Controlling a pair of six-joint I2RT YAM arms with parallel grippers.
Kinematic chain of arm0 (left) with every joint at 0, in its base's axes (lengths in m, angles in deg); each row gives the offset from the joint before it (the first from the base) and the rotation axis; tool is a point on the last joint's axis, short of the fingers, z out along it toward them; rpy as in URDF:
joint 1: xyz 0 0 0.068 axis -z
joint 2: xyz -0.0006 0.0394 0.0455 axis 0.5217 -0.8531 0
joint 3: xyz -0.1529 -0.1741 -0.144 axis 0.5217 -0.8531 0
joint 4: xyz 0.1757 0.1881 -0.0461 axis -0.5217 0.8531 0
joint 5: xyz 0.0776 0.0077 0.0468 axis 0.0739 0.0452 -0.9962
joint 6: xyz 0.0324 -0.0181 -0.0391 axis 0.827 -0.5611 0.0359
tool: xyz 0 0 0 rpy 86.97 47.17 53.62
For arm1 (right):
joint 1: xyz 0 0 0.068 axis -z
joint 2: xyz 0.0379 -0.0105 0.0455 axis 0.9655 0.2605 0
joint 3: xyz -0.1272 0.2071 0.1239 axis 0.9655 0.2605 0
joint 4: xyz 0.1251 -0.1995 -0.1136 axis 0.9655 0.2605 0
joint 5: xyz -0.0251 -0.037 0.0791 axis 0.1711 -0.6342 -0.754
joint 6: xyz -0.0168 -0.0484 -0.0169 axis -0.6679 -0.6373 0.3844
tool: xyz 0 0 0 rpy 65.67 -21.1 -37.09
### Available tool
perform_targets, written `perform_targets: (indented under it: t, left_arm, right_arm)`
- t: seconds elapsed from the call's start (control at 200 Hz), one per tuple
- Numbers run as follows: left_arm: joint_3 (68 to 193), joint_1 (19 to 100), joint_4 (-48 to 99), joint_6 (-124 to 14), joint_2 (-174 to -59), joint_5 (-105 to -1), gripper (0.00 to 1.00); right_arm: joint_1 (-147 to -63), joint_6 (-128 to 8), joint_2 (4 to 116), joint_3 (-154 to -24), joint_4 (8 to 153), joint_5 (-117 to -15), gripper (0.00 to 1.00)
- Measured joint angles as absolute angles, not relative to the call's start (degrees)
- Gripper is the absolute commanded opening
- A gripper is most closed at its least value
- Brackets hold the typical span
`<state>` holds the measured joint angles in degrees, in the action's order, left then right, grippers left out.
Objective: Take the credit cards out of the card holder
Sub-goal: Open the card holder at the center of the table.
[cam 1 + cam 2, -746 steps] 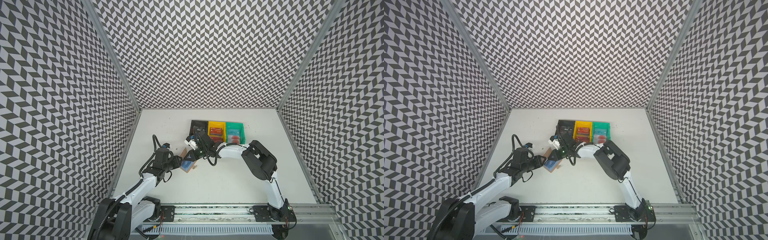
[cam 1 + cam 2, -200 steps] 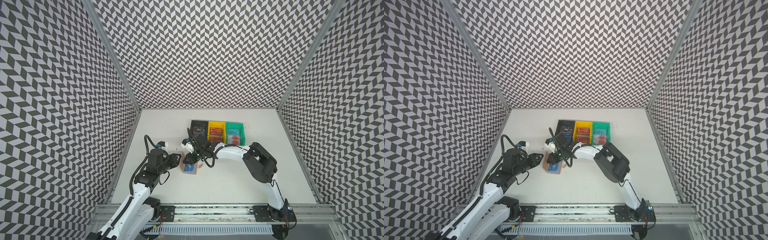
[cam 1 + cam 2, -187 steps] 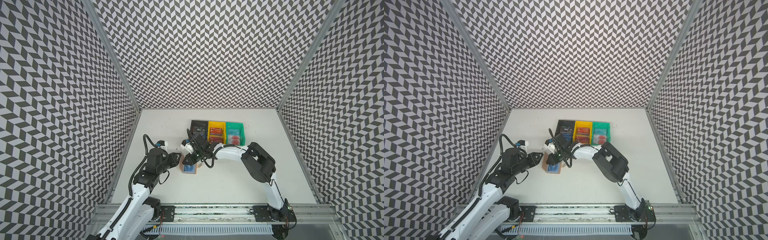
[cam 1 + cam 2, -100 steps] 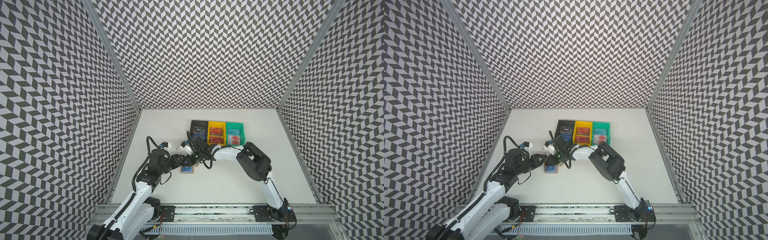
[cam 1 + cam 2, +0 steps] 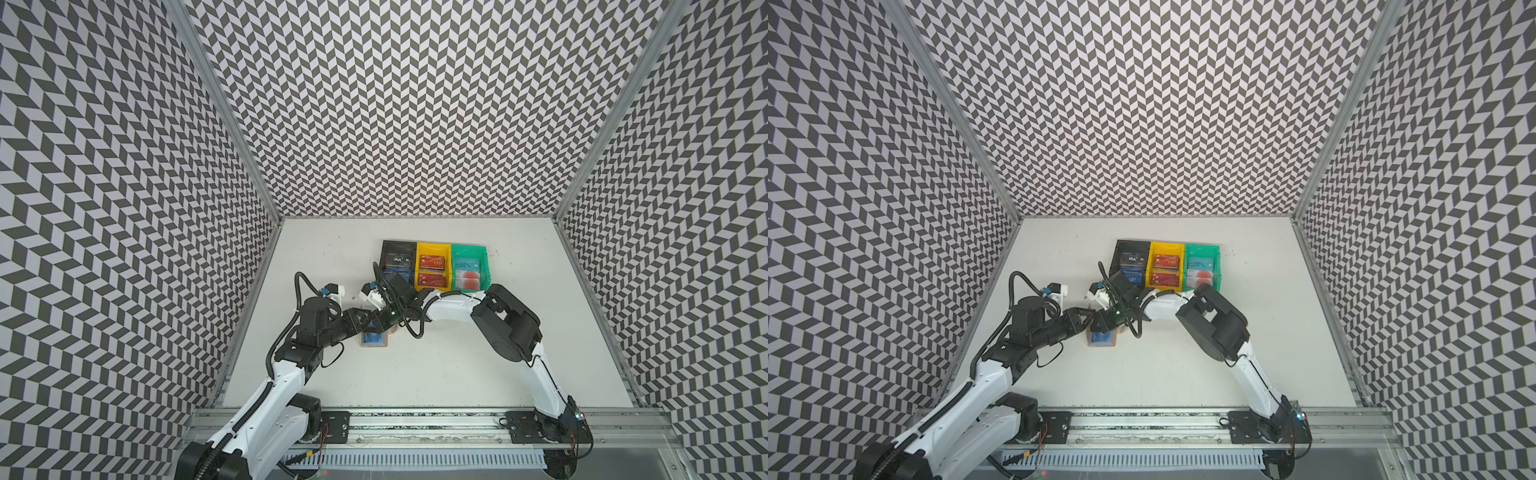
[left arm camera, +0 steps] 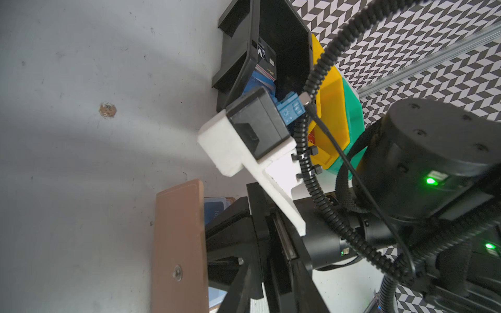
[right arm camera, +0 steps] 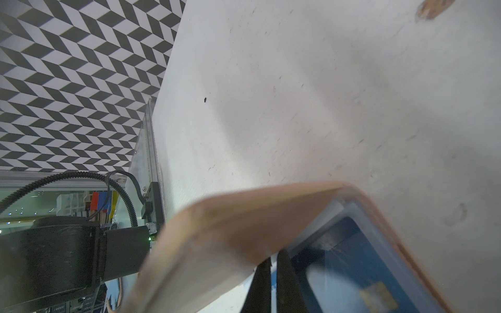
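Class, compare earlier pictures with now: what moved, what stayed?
The right fingers moved slightly lower at the tan leather bifold card holder, which squared up and slid slightly toward the metal front rail. The left fingers backed off, then returned. The black plastic bin, the yellow plastic bin and the green plastic bin stayed put.

In a top view, just below the frame's centre, we read "VIP" on the red card [image 5: 433,262] in the yellow bin [image 5: 432,248]. On its left, "VIP" stands upside down on the black card [image 5: 397,260] in the black bin [image 5: 388,245]. On its right, the teal card [image 5: 468,263] in the green bin [image 5: 482,253] bears pale, turned "VIP" letters. In the left wrist view's upper middle, the black card also shows "Logo".
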<state>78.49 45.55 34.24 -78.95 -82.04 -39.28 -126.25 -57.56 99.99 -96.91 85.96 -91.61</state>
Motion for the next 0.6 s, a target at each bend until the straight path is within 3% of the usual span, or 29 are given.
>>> perform_targets:
  t: [0.596]
  left_arm:
    - [75.98,45.55,33.47,-77.90,-84.31,-42.89,0.29]
  right_arm:
    - [-126.16,-58.21,100.04,-96.74,85.81,-91.59,0.09]
